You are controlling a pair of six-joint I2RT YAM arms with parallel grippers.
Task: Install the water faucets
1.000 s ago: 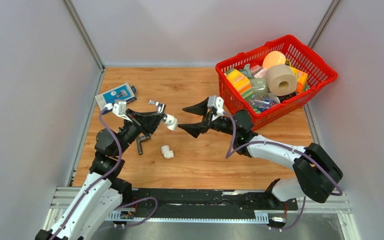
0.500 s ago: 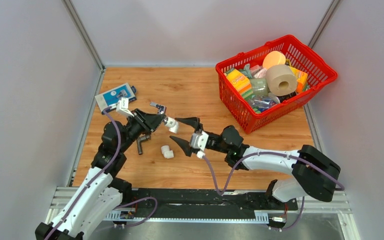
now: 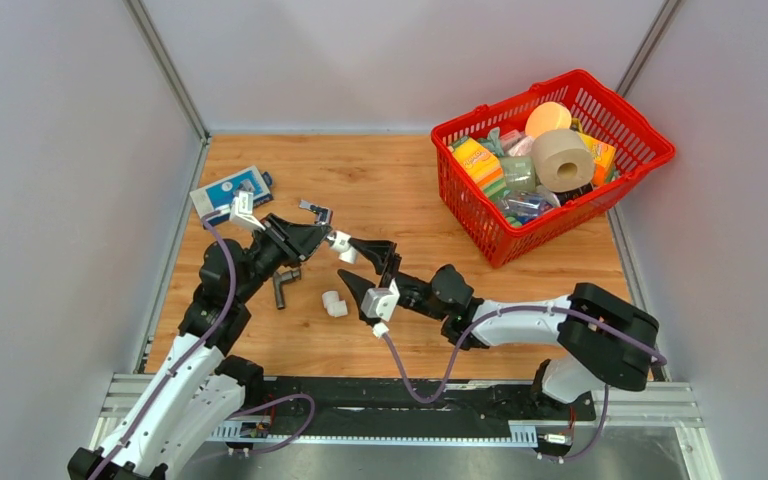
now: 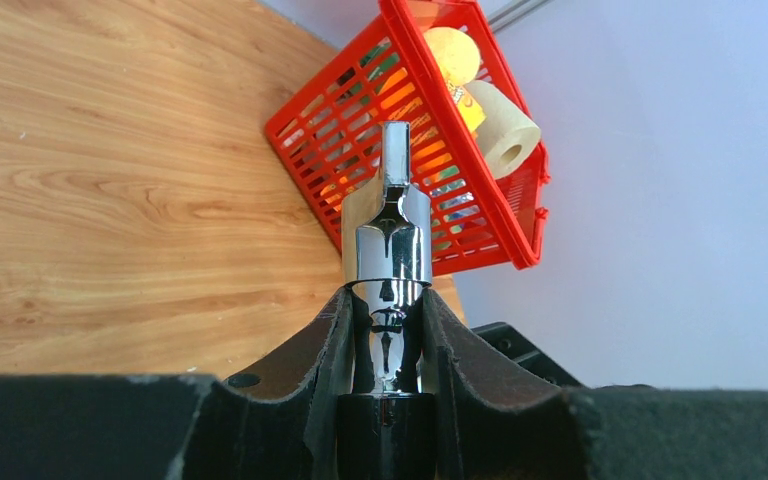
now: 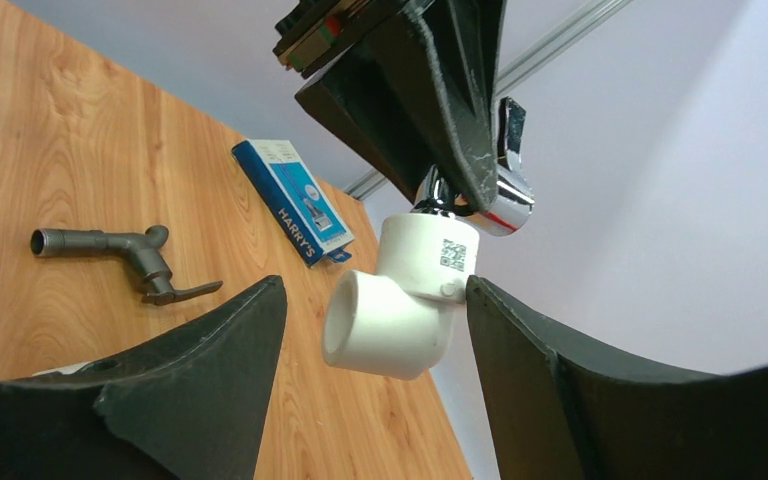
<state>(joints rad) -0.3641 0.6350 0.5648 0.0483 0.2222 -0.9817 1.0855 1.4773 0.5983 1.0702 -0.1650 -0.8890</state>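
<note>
From above, my left hand is clamped on the chrome faucet and holds it off the counter. Its body runs toward 4 o'clock, with a white elbow fitting on that end. My right hand comes in from 4 o'clock, wide apart, one finger on either side of the elbow. The dark grey faucet lies flat at 8 o'clock from the elbow, with a spare elbow just beside it.

At my left wrist, the chrome body stands at 12 o'clock between my pinched fingers, with the red basket behind.

At my right wrist, the elbow hangs between my spread fingers. Its mouth faces 8 o'clock, and it sits close to the 3 o'clock finger; I can't tell whether they touch. It carries a small QR code. The blue box at 11 o'clock reads "HARRY'S".
</note>
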